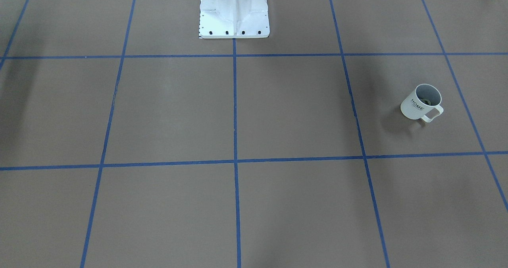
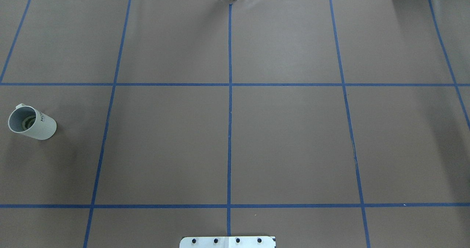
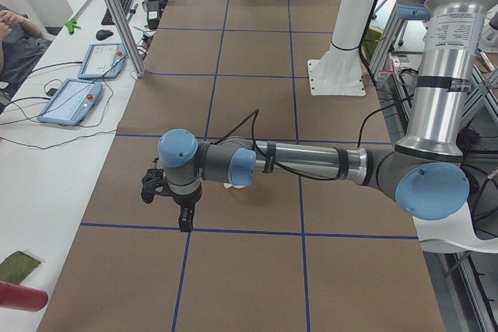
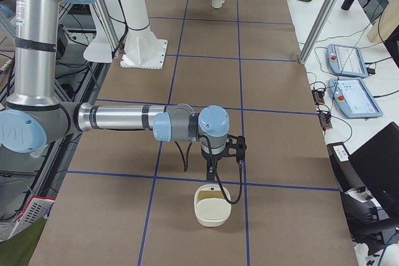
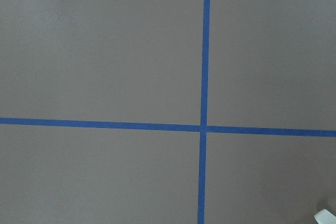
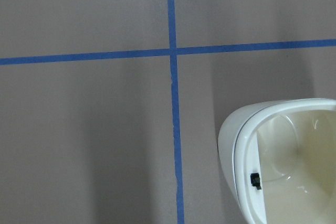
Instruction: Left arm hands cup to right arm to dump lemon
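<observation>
- Front-facing view: just the cup [image 1: 422,102] upright on the worktop [image 1: 293,109], over on the robot's left side, handle toward the camera, lemon [image 1: 426,101] down inside. No arm in shot, so reads as the very start, pick-up not yet begun.
- Overhead: same deal. Cup alone at the left edge of the view, mouth up, nothing else near it.
- Exterior left: left arm [image 3: 311,162] stretched out level above the worktop, wrist bent so the jaws point down. Can't tell from here whether the jaws are apart or together. Small white bit peeking out behind the forearm, maybe the cup, not sure.
- Exterior right: right arm [image 4: 118,118] in a mirror pose, forearm level, wrist down, hanging just beside a cream bowl [image 4: 212,213]. Jaws impossible to judge here too.
- Left wrist cam: only bare worktop and a cross of blue tape [image 5: 203,77], plus a white sliver in the bottom corner. No fingers in shot.
- Right wrist cam: bowl rim at lower right, tape cross, no fingers either.
- Next up, at a guess: bring the left arm over the cup, grab the wall or handle firmly, keep it upright so the lemon stays put — then carry it toward the middle for the hand-over.
</observation>
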Controlling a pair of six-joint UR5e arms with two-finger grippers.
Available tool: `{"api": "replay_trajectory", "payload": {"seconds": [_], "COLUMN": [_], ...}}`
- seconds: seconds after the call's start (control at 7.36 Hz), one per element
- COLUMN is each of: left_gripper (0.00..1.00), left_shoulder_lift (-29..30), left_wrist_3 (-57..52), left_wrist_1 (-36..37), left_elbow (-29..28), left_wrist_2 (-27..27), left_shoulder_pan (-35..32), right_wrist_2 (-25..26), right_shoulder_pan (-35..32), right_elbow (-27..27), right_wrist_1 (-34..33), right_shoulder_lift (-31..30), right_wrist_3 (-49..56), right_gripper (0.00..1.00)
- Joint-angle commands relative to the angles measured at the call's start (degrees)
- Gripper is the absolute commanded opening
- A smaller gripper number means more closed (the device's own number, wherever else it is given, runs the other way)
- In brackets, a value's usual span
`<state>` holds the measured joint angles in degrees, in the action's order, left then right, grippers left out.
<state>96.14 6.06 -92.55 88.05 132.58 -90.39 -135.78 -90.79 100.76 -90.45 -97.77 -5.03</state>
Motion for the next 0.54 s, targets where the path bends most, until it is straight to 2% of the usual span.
{"api": "replay_trajectory", "payload": {"seconds": [0.0,0.41], "left_gripper": [1.00,1.00], "left_shoulder_lift": [0.19,0.63], "left_wrist_3": [0.09,0.53], "left_wrist_1": [0.09,-0.52], "left_elbow": [0.02,3.17], "left_wrist_2": [0.05,0.66], "left_shoulder_pan": [0.04,0.48], "right_wrist_2": [-0.01,-0.01], "right_shoulder_pan": [-0.01,-0.01], "right_elbow": [0.14,0.66], "right_wrist_1": [0.10,0.18], "right_shoulder_lift": [0.21,0.30], "right_wrist_3": [-0.07,-0.07], "right_gripper": [1.00,1.00]}}
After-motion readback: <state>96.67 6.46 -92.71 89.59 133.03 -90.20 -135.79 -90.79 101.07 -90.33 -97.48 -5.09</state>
